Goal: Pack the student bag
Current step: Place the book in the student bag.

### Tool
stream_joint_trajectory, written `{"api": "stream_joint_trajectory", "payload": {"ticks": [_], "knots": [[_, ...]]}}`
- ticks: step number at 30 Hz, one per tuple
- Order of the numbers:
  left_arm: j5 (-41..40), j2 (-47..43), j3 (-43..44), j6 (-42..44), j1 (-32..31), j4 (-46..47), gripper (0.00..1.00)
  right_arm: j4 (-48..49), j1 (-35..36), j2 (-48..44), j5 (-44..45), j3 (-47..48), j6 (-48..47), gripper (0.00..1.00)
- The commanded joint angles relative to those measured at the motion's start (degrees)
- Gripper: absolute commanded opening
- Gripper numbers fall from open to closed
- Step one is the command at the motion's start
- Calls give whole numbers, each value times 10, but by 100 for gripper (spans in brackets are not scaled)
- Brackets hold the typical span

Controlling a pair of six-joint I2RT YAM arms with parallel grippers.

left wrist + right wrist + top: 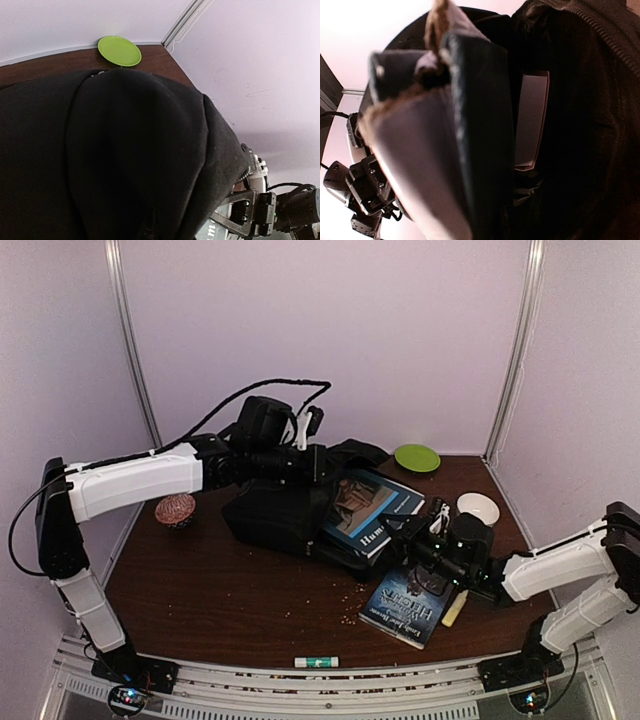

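Observation:
The student bag (272, 518) lies black and slumped mid-table, its mouth facing right. My left gripper (303, 453) is shut on the fabric at the top of the bag and holds it up; in the left wrist view the black cloth (125, 150) hides the fingers. A blue book (362, 502) sticks halfway out of the mouth. My right gripper (424, 534) grips its near right corner. In the right wrist view the book (445, 140) fills the jaws, with the dark inside of the bag (585, 130) beside it.
A second dark book (408, 602) lies flat in front of the right gripper, a pale yellow stick (455, 608) beside it. A white bowl (478, 507) and a green plate (416, 457) stand back right. A brown bowl (175, 510) sits left; a white tube (316, 662) lies on the front rail.

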Motion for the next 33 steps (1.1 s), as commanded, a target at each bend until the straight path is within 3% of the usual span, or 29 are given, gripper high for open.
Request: {"api": "stream_joint_trajectory", "payload": {"ticks": [1, 12, 33], "knots": [[62, -50, 20, 33, -10, 66, 0, 91, -8, 38, -50, 48, 18, 15], [155, -54, -3, 23, -15, 108, 0, 63, -23, 160, -95, 165, 9, 15], [239, -14, -5, -65, -43, 230, 0, 36, -10, 357, -56, 355, 44, 14]]}}
